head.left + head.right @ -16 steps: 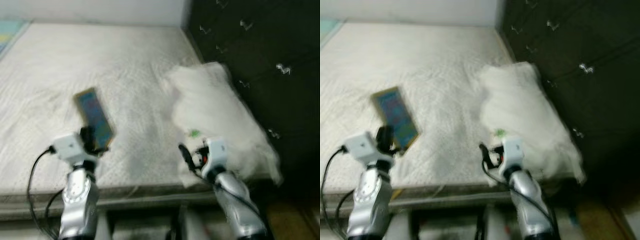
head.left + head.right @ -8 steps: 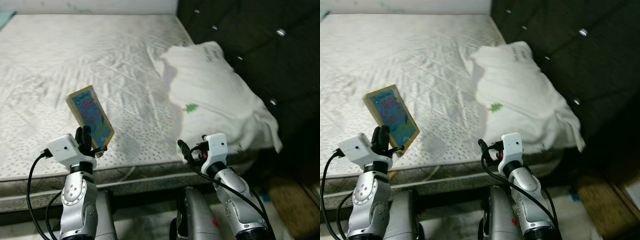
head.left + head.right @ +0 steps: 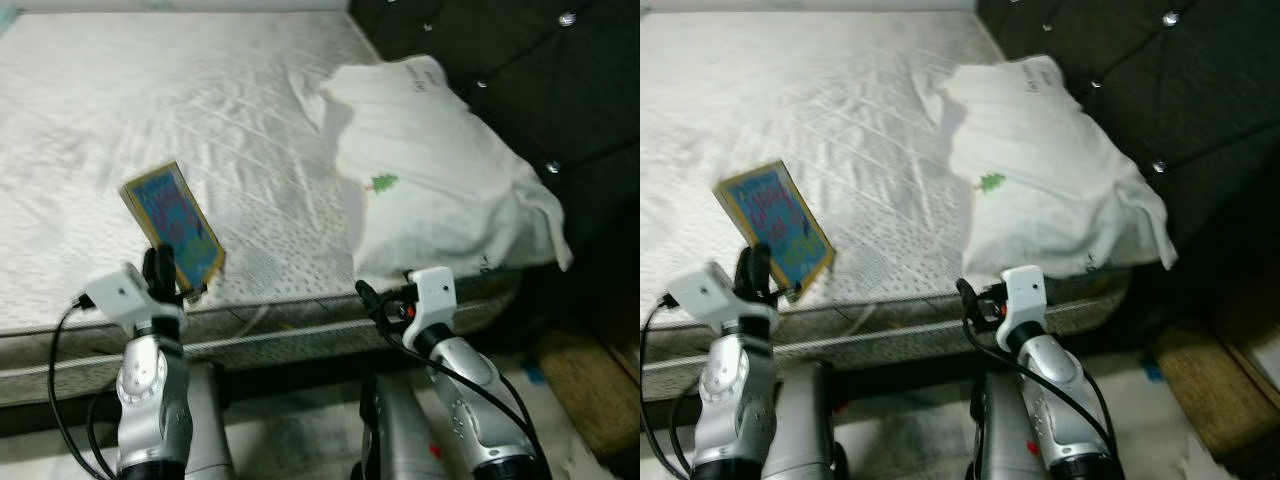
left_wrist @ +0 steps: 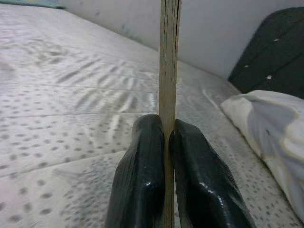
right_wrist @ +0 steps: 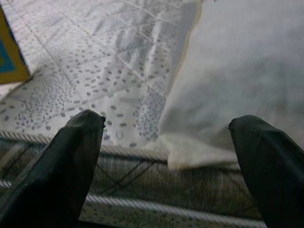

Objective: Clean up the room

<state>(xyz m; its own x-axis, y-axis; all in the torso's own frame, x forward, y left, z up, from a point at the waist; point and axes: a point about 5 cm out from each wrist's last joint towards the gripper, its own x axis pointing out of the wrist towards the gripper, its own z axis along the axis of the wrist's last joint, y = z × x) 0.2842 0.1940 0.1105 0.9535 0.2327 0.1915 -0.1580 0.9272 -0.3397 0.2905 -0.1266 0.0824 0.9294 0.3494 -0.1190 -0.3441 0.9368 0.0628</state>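
A thin book [image 3: 172, 224] with a yellow border and a blue cover is held upright over the near edge of the mattress. My left gripper [image 3: 162, 276] is shut on its lower edge. In the left wrist view the two black fingers [image 4: 142, 180] pinch the book's edge [image 4: 169, 61]. A white pillow [image 3: 435, 175] with a small green tree print lies at the bed's right side against the headboard. My right gripper [image 3: 366, 298] is open, held in front of the mattress edge just below the pillow's near corner. Its fingers [image 5: 71, 156] are spread wide, with the pillow [image 5: 247, 71] beyond them.
The bare white quilted mattress [image 3: 150, 110] stretches away to the left and back. A dark tufted headboard [image 3: 540, 80] runs along the right. Below the mattress edge is a dark bed frame [image 3: 290, 350] and light floor [image 3: 300, 440]. A brown mat [image 3: 590, 385] lies on the floor at far right.
The camera has shifted and steadied, so the bed's near edge now sits higher in view. The left gripper still holds the book; the right gripper stays open.
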